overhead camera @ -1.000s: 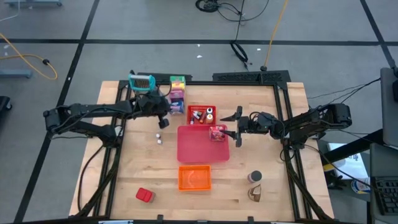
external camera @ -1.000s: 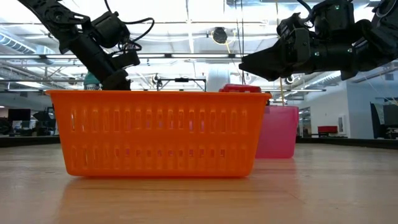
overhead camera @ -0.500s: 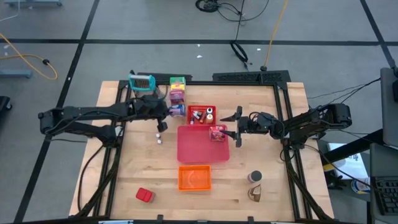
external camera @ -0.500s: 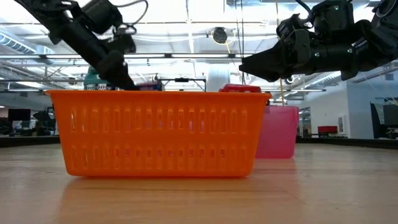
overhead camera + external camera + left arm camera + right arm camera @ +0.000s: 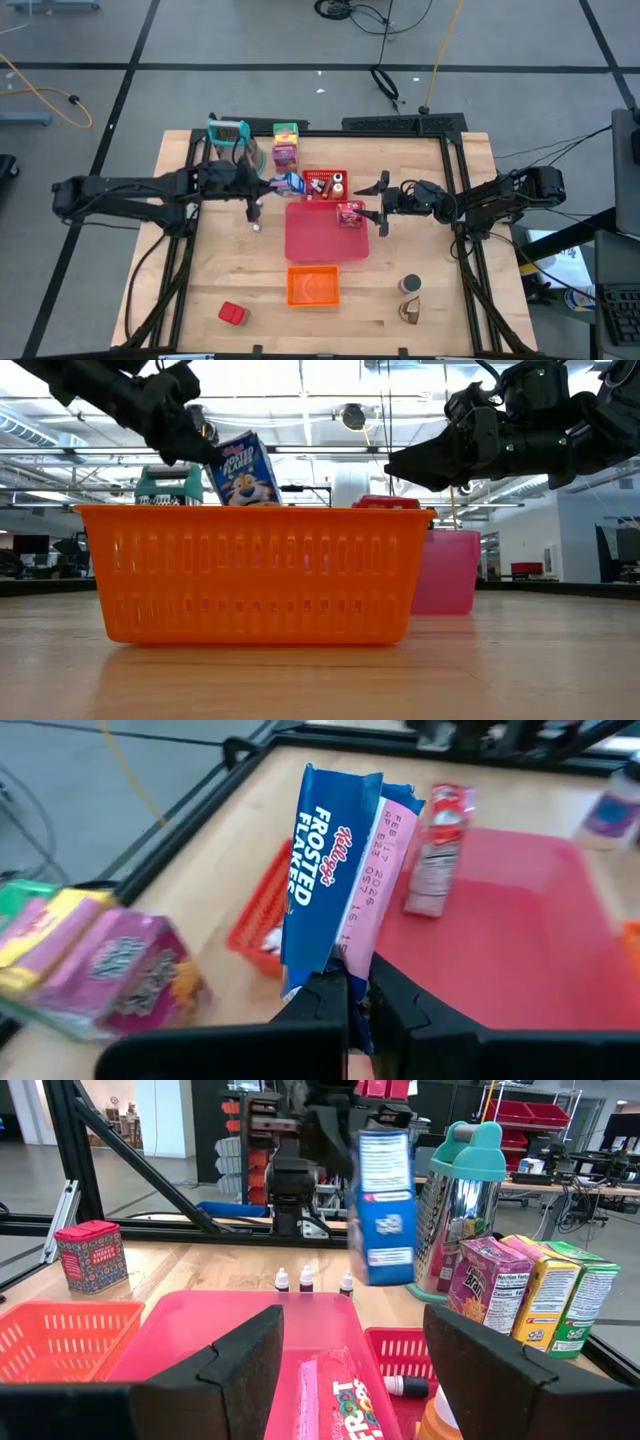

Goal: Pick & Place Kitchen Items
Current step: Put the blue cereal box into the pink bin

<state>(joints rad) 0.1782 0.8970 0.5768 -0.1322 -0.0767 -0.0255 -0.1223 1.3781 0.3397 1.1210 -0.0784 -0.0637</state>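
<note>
My left gripper (image 5: 270,185) is shut on a blue Frosted Flakes box (image 5: 290,183), which hangs in the air by the small red basket (image 5: 325,183); the low view shows the box (image 5: 243,470) above the orange basket's rim. My right gripper (image 5: 383,203) stands open and level at the pink tray's (image 5: 325,245) right far corner, just right of a red Froot Loops box (image 5: 350,213) that stands in the tray. Purple (image 5: 285,155) and green-yellow boxes (image 5: 287,130) stand on the table at the far edge. My left gripper pinches the blue box's lower end (image 5: 340,970) between its two fingers (image 5: 322,1005). The fingers come from the table's left, slanting a little downward. The box is lifted clear of the table and stands tilted beyond the fingertips.
A metal grater with teal handle (image 5: 228,132) stands at the far left. Small bottles (image 5: 256,220) stand left of the pink tray. An orange basket (image 5: 313,286) sits near the front, with a red block (image 5: 232,314) to its left and a jar (image 5: 410,285) and a brown piece (image 5: 410,312) to its right.
My left gripper has risen and drawn away from the row of boxes toward the pink tray, tipping up as it went. The blue box has come up with it: from hidden behind the orange basket in the low view to standing tilted above its rim.
</note>
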